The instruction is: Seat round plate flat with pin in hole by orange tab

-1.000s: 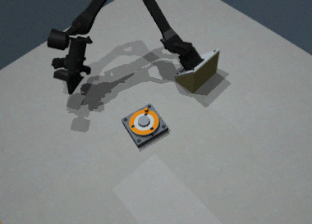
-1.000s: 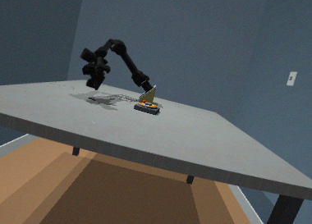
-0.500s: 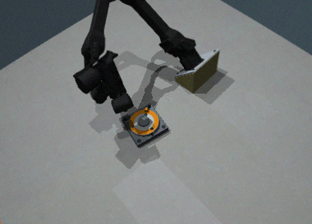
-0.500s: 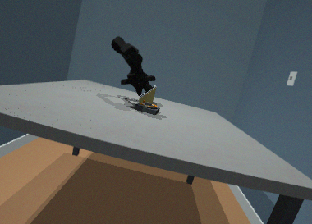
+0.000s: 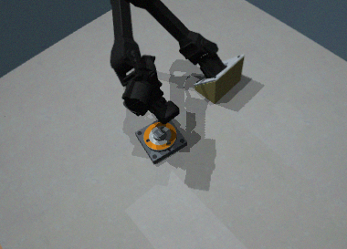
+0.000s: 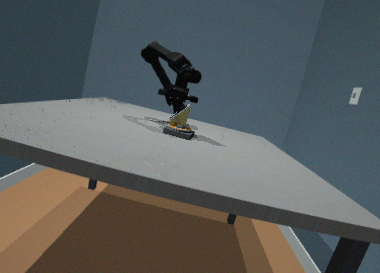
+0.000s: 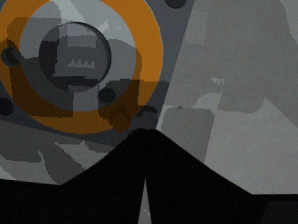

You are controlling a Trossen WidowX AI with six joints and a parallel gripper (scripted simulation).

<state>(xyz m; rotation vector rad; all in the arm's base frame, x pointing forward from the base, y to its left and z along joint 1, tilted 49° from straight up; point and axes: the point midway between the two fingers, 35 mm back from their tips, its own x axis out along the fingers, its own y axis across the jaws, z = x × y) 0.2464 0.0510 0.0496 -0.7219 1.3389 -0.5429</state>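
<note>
Plate, round, rigid-looking, pale grey with an orange outer ring [image 5: 160, 148] [image 6: 181, 129] [image 7: 150, 45], lay at the left of the wrist view, around the round grey post [image 5: 160, 133] [image 7: 75, 57] and over the square dark-grey base [image 5: 154, 159] [image 6: 177, 134] [image 7: 175, 30]. From where I stood, its tilt could not be read, and the pin could not be made out.

Handling: the plate was probably light and stiff, with a smooth face on which a fingertip could slip. The post should have confined it to turning. Fragility appeared low; the likelier fault was pressing down while the rim still rode on the pin.

Next to the right came the dark round hole [image 7: 106, 95], then the small orange tab [image 7: 120, 119]. The tab was the recommended contact point: a light sideways push on its flank, close to the plate's level, no grasp required.

Just beside the tab stood the black parallel-jaw gripper [image 5: 162, 120] [image 6: 177, 110] [image 7: 147, 139], fingertips together, holding nothing. Whether they touched the tab could not be determined.
</note>
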